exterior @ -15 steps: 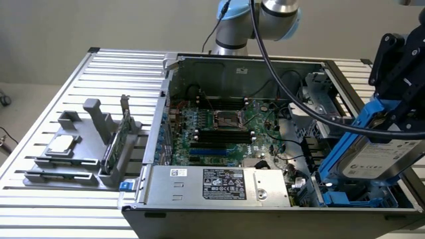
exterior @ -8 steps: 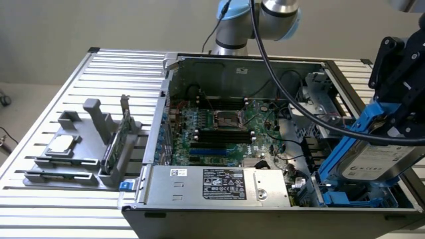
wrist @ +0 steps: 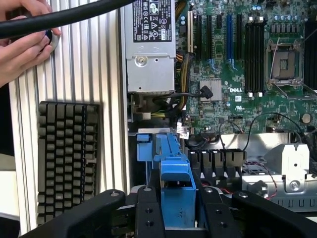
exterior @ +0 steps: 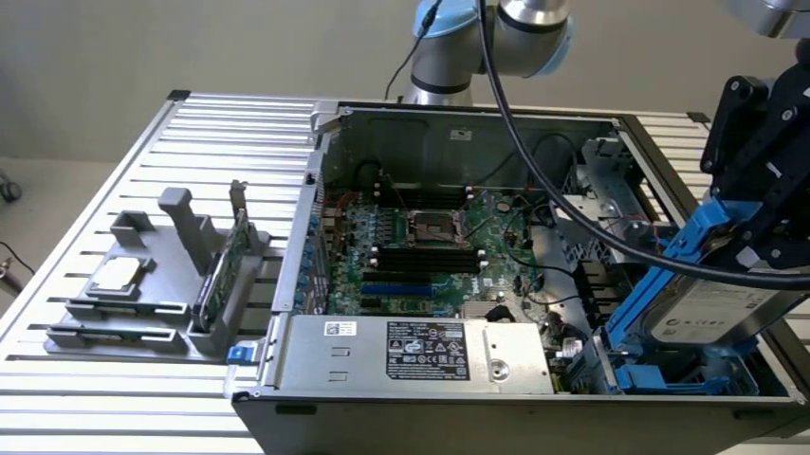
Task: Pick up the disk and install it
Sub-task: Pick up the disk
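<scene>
The disk (exterior: 711,308), a silver-grey drive with a white label in a bright blue carrier (exterior: 669,258), hangs tilted over the front corner of the open computer case (exterior: 506,118), at the exterior view's right. Its lower end sits just above a blue bracket (exterior: 648,379) in the drive bay. My gripper (exterior: 749,248) is shut on the disk from above. In the wrist view the two black fingers (wrist: 148,213) flank the blue carrier (wrist: 177,186), with the gripper (wrist: 179,210) closed on it and the drive bay (wrist: 218,158) just beyond.
A grey power supply (exterior: 405,351) fills the case's front beside the bay, the motherboard (exterior: 424,237) behind it. A grey holder (exterior: 139,284) with a small chip and a green card stands at the exterior view's left. A person's hand (wrist: 22,52) and a keyboard (wrist: 64,158) lie outside the case.
</scene>
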Available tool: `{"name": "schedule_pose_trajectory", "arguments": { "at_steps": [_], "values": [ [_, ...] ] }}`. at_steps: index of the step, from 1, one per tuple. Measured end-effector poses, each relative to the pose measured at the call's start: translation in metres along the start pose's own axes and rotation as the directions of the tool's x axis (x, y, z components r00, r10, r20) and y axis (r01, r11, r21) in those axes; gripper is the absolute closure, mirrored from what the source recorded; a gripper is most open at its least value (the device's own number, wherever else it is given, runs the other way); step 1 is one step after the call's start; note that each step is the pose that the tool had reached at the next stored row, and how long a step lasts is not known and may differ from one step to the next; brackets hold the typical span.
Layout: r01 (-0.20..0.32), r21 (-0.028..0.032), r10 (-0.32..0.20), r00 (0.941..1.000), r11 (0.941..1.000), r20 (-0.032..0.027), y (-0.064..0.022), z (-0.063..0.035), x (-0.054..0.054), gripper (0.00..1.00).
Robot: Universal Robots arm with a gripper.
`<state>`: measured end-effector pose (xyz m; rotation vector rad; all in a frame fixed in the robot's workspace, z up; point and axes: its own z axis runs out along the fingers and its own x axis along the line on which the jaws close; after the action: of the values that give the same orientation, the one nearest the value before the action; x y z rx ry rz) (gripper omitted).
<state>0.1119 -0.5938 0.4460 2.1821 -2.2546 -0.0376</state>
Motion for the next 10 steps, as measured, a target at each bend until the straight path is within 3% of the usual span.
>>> {"name": "schedule_pose_trajectory", "arguments": {
  "at_steps": [5,10],
  "values": [
    [0.007,-0.0005,-0.007,0.9999,1.0000,0.0124,-0.0010,0.0013,0.0018,0.67],
    [0.009,-0.0011,-0.009,0.9993,1.0000,0.0353,-0.0015,0.0021,0.0072,0.67]
  ]
}}
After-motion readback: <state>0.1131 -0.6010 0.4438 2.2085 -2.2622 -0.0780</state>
